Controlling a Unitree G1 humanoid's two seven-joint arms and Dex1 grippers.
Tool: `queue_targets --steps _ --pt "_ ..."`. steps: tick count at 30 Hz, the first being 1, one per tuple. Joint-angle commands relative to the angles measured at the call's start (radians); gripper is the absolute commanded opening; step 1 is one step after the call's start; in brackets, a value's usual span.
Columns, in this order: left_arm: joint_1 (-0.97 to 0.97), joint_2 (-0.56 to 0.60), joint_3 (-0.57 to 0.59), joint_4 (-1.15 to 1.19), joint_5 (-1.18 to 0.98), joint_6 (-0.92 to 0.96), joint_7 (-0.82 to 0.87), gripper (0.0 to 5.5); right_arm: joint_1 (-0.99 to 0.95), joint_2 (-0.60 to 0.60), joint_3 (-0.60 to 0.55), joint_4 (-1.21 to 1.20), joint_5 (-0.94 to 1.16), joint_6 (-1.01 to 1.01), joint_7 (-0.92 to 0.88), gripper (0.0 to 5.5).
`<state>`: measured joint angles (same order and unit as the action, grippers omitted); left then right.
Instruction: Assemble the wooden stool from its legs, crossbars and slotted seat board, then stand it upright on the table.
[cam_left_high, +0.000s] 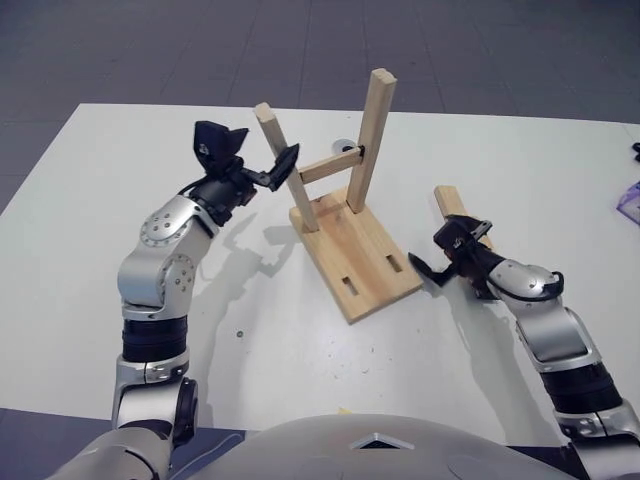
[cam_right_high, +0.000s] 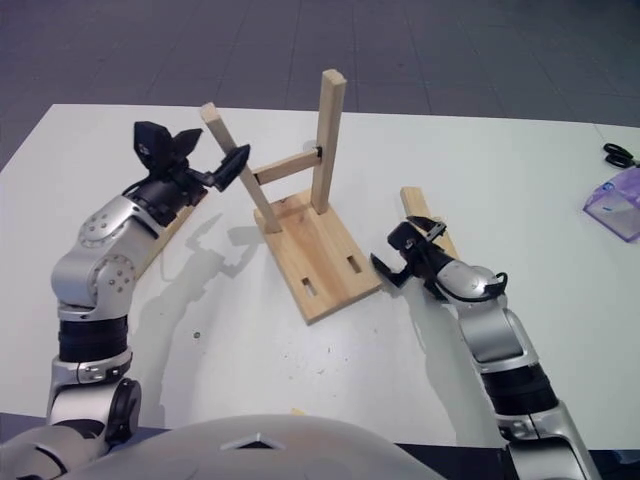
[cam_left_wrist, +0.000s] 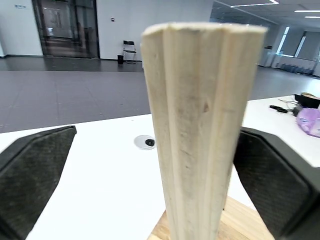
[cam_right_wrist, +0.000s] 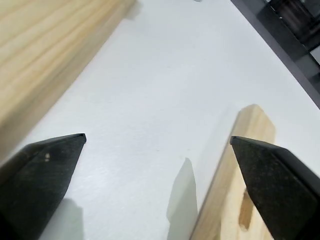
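Left claw (cam_left_high: 262, 152), agape, straddles the board's (cam_left_high: 372, 285) 10 o'clock leg (cam_left_high: 300, 195), likely to steady it. My right claw (cam_left_high: 446, 250), apart, overhangs the loose leg (cam_left_high: 450, 202) at 2 o'clock.

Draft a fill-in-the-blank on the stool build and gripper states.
___ legs stand in the seat board, joined by a crossbar.
The board's two nearer slots are ___.
The left gripper, straddling one leg, is ___; the right gripper is open beside a loose wooden piece.
Missing: two; empty; open.
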<state>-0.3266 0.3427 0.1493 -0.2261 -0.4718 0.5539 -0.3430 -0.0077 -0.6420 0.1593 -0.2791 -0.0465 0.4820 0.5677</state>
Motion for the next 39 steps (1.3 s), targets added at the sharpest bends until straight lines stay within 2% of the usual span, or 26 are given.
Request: queue_targets --steps 1,9,12,14,17,21,24,28,31,39 --pt "0.027 0.021 0.036 -0.008 0.005 0.028 0.022 5.38 0.003 0.043 -0.006 -0.09 0.082 0.038 0.044 5.4" --pt "0.059 -0.029 -0.013 -0.049 -0.023 0.034 0.009 5.38 -0.055 0.137 -0.035 -0.058 0.138 0.026 -0.002 5.4" --pt "0.037 -0.049 0.045 -0.112 -0.13 0.052 -0.001 5.38 -0.07 0.225 -0.15 -0.023 0.231 0.002 -0.057 5.4" --pt "0.005 -0.048 0.043 -0.106 -0.094 0.066 0.064 5.38 -0.107 0.294 -0.259 -0.004 0.302 0.014 -0.132 5.4" --pt "-0.057 -0.101 -0.027 -0.12 -0.071 0.09 0.132 5.38 -0.152 0.316 -0.314 0.035 0.284 -0.019 -0.222 5.4" --pt "-0.153 -0.197 -0.186 -0.002 -0.007 0.034 0.097 5.38 -0.207 0.339 -0.34 0.081 0.263 -0.054 -0.301 5.4" --pt "-0.201 -0.221 -0.214 0.111 0.052 -0.064 0.065 5.38 -0.218 0.323 -0.353 0.127 0.249 -0.075 -0.319 5.4" --pt "-0.199 -0.218 -0.176 0.086 0.053 -0.094 0.062 5.38 -0.179 0.251 -0.383 0.174 0.235 -0.092 -0.283 5.4" --pt "-0.154 -0.183 -0.11 0.022 0.039 -0.07 0.087 5.38 -0.115 0.215 -0.453 0.198 0.308 -0.134 -0.186 5.4" --pt "-0.033 -0.099 0.009 -0.145 0.007 0.031 0.125 5.38 0.017 0.11 -0.514 0.347 0.31 -0.188 -0.065 5.4"
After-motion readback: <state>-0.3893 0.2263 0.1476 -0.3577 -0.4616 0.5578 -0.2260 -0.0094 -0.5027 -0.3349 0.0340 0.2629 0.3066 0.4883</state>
